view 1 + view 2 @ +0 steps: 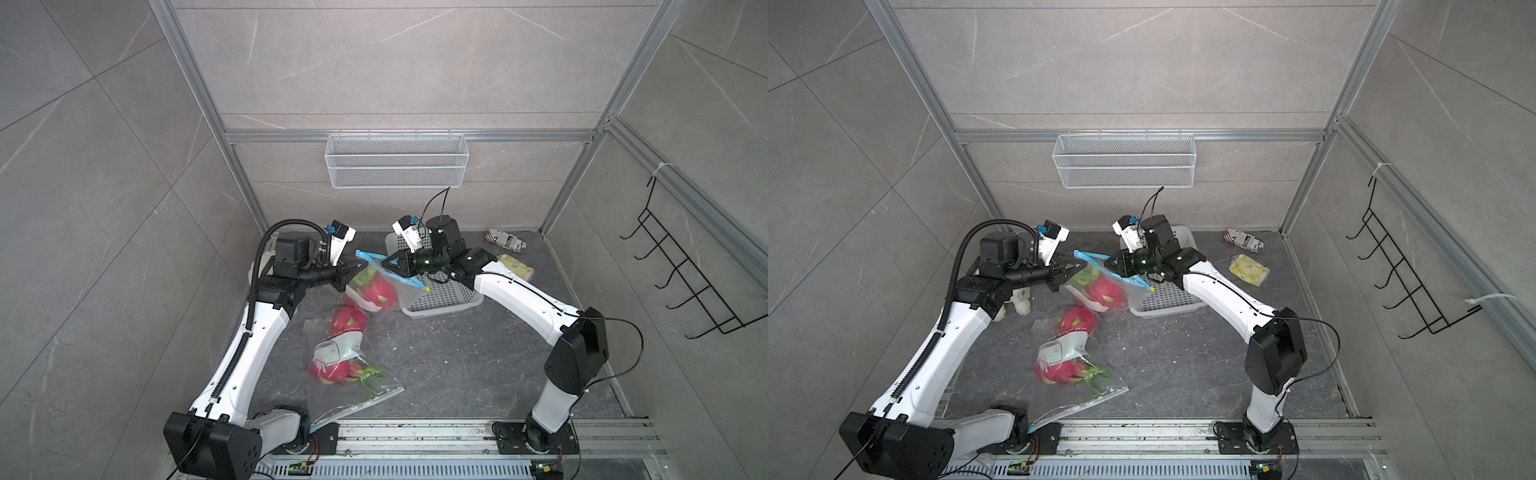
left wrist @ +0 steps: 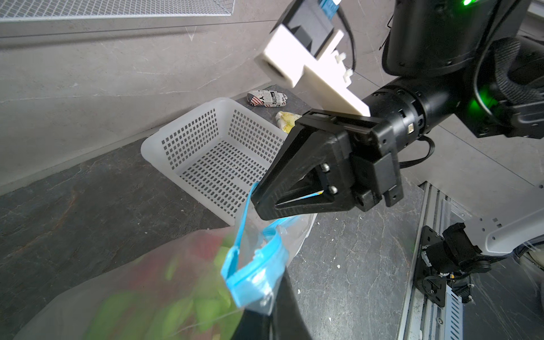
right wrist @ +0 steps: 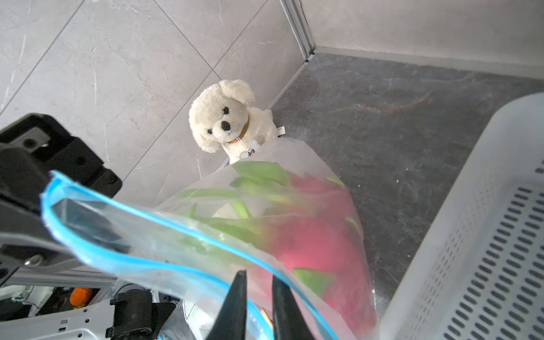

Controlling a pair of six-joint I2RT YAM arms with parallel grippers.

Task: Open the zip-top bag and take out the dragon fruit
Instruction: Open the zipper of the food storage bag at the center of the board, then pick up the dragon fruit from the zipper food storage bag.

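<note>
A clear zip-top bag (image 1: 401,291) with a blue zip strip (image 2: 253,273) hangs above the table between my two grippers. Inside it sits a magenta dragon fruit (image 1: 380,293) with green scales (image 3: 318,244). My left gripper (image 1: 353,272) is shut on one end of the zip strip (image 2: 266,309). Facing it, my right gripper (image 1: 384,264) is closing on the bag's near lip (image 3: 259,276), and the mouth gapes between them. A second bag (image 1: 374,386) lies flat nearer the front, with two dragon fruits (image 1: 347,320) (image 1: 330,370) in it.
A white perforated basket (image 1: 440,297) stands just behind and right of the held bag. A cream plush dog (image 3: 226,117) sits at the left wall. A newspaper-print bundle (image 1: 505,241) and a yellow packet (image 1: 515,266) lie at the back right. A wire basket (image 1: 395,160) hangs on the back wall.
</note>
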